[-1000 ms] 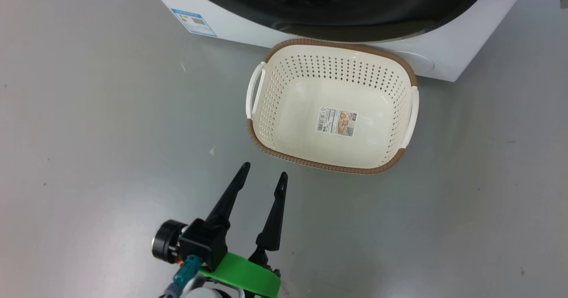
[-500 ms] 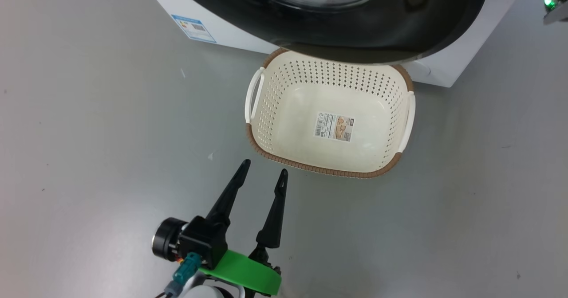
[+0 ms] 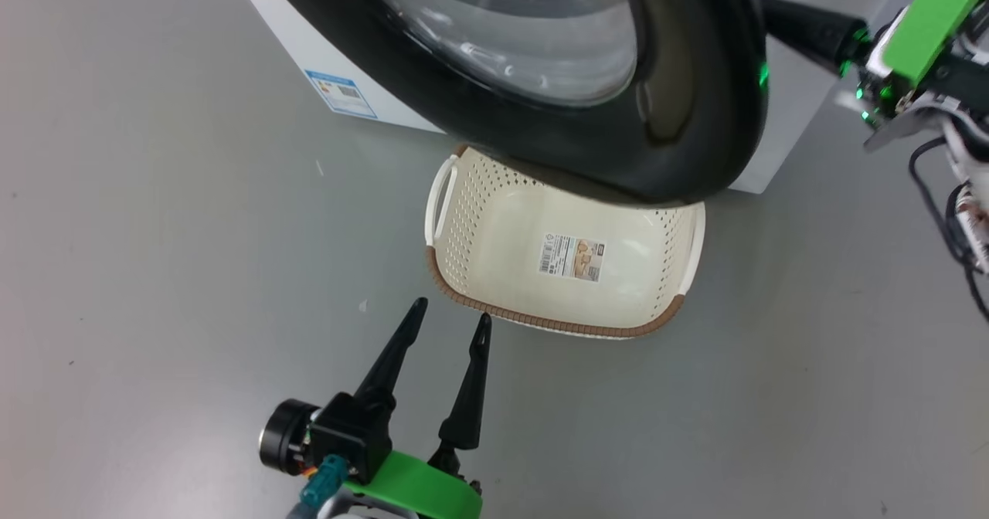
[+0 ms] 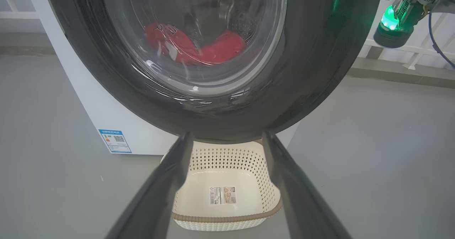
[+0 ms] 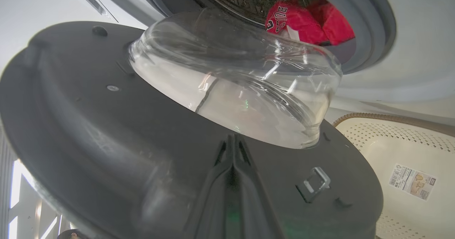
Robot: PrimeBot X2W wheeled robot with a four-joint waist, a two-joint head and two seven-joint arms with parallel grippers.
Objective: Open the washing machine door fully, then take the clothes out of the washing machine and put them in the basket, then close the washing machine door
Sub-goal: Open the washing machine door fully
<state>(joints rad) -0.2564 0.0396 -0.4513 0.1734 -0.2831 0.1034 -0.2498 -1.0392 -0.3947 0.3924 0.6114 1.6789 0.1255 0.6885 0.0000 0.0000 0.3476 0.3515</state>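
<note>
One basket (image 3: 467, 250), one washing machine door (image 3: 695, 102)

Bright, even light, with glare streaking the washing machine door (image 3: 680, 117) and wrist views bending at their edges.

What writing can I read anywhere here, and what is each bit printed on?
"BULLS": white letters on the red jersey inside the washing machine; the number beneath is partly hidden.
Too small to read: the blue label low on the washing machine's front.
Too small to read: the sticker, with a barcode, in the bottom of the basket.
</note>
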